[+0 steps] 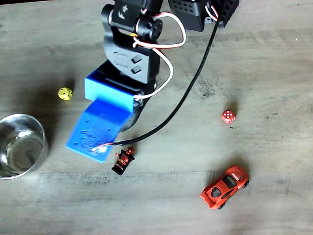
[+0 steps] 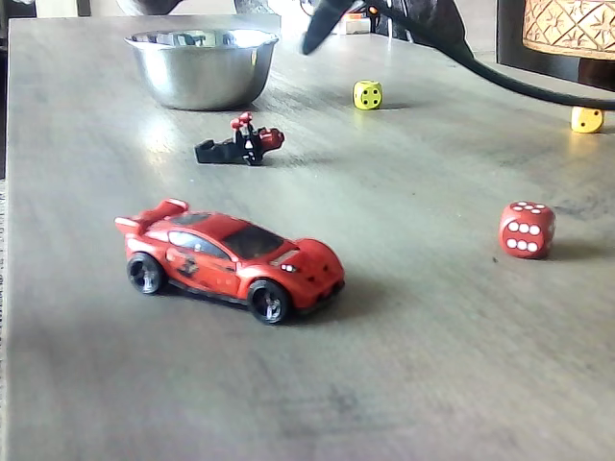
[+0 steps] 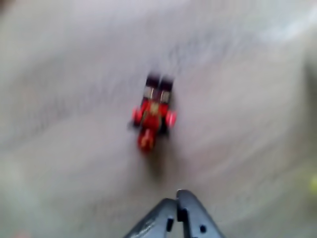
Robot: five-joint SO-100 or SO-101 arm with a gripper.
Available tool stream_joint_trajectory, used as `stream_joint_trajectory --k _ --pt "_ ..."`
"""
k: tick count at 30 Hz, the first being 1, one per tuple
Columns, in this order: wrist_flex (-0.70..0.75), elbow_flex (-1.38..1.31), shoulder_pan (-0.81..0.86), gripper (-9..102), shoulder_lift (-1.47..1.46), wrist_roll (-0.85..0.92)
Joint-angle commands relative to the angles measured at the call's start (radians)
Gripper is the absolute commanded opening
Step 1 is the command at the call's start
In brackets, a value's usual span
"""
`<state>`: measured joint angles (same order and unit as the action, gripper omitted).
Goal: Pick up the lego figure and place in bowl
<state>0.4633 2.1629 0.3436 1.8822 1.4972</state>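
The lego figure [image 1: 123,160] is red with a black base and lies flat on the wooden table, also seen in a fixed view [image 2: 242,144] and blurred in the wrist view [image 3: 153,116]. The silver metal bowl [image 1: 34,128] sits at the left edge of a fixed view, and behind the figure in another fixed view [image 2: 202,77]. My gripper [image 3: 177,199] hovers above the table just short of the figure, its two dark fingertips pressed together and holding nothing. Its dark tip [image 2: 309,44] hangs in the air beside the bowl. The blue wrist mount [image 1: 100,125] covers the fingers from above.
A red-orange toy car [image 1: 225,187] stands at the lower right, with a red die [image 1: 228,116] above it. A yellow die [image 1: 65,93] lies above the bowl, and another yellow die [image 2: 586,119] sits far right. A black cable [image 1: 181,103] trails from the arm.
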Motion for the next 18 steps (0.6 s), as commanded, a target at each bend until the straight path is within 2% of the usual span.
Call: stream_joint_trajectory --k 1,18 --pt "-0.089 -0.043 0.011 -1 -0.023 -0.008" --pt "-0.296 -0.04 0.008 0 -0.072 0.003"
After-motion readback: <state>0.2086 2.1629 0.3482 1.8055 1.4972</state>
